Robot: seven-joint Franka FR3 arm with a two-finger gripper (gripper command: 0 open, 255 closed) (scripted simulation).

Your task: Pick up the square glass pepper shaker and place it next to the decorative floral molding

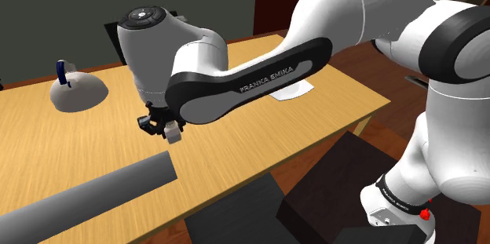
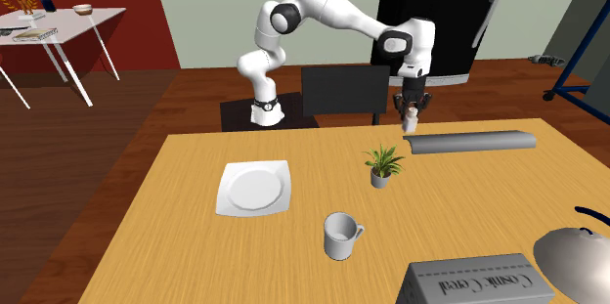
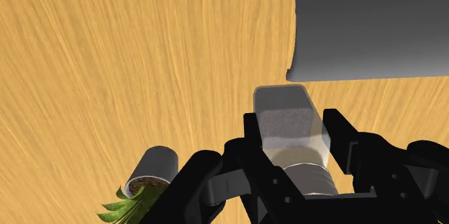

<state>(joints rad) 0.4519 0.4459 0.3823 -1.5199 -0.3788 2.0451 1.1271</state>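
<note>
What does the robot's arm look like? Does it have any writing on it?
The arm is made of chunky, rounded white sections with dark grey joints. One dark panel carries white lettering, FRANKA EMIKA. A black band with small white writing rings the bottom, beside a little red dot. The gripper is all black, with two blocky fingers.

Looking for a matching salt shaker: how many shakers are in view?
1. The shaker is clasped in the tool, over the wooden table, near one end of the grey molding. Another could be hidden behind the grey box.
</note>
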